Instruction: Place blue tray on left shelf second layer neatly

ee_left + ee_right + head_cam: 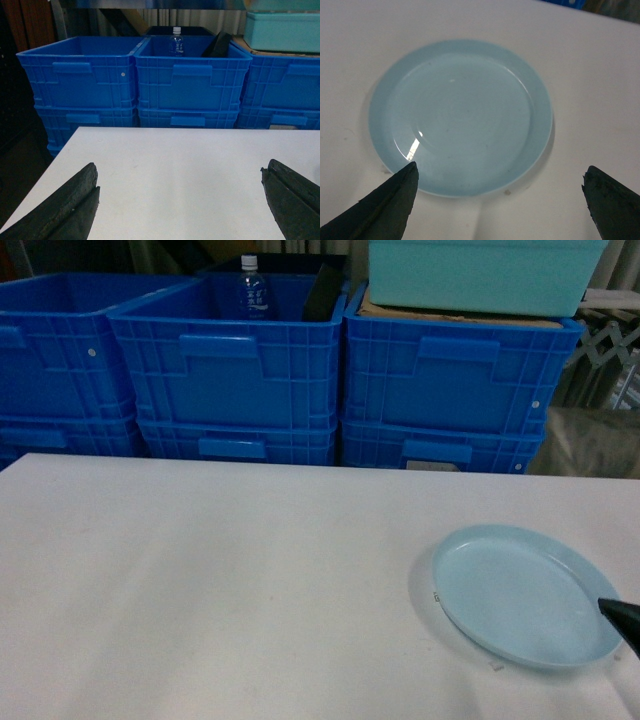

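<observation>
You have a pale light-blue tray (525, 595), plain and glossy, on a white desk (220, 580). Behind the desk's far edge, your crates (235, 365) are deep blue with ribbed grid walls, and a teal tub (485, 275) tops the right one. Both hands show black fingers (385, 205), and the bottle (253, 288) is clear with a blue label and white cap.

Plain white tabletop (220, 580) fills lower frame; pale light-blue round shallow plastic tray (525, 595) lies flat at lower right.
</observation>
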